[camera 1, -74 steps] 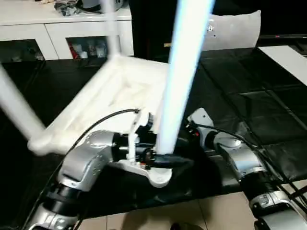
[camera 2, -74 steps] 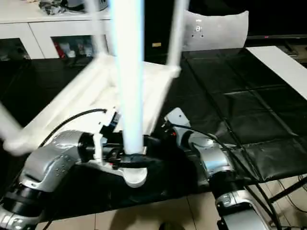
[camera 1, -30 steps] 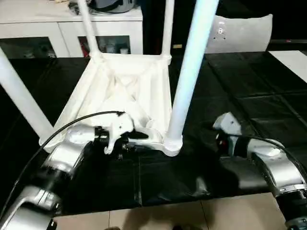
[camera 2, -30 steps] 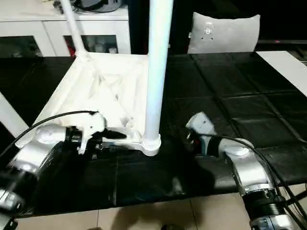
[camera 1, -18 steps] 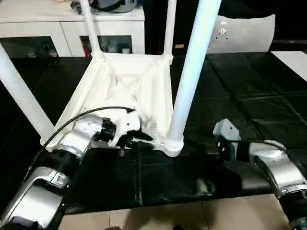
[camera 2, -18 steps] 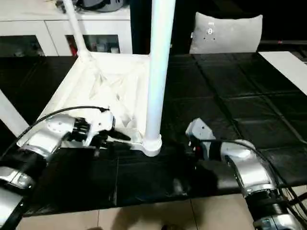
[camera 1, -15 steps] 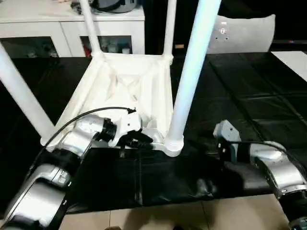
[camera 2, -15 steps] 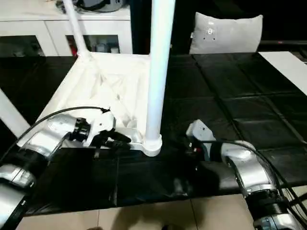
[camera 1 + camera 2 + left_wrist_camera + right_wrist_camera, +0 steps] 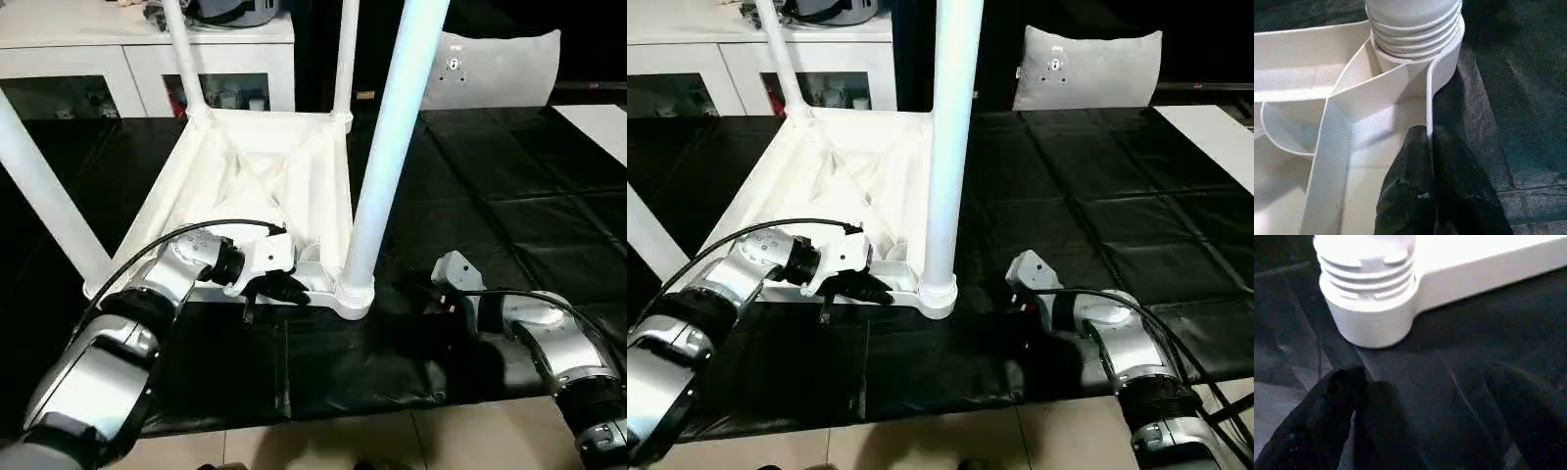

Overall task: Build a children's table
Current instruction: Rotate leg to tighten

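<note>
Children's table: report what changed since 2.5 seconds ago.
The children's table, tilted up at its near corner then, now lies flat, upside down on the black work table. The right gripper has drawn back from that corner, open and apart from it. The left gripper stays shut on the near rim.

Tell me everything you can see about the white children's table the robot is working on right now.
The children's table is all white, plastic by its look, lying upside down on the black-covered work table. Its ribbed underside faces up, and four tapered round legs stand upright in the corner sockets; the nearest socket shows a threaded, ridged collar. The left gripper is shut on the thin rim beside that socket. The right gripper is open, apart from the table.
</note>
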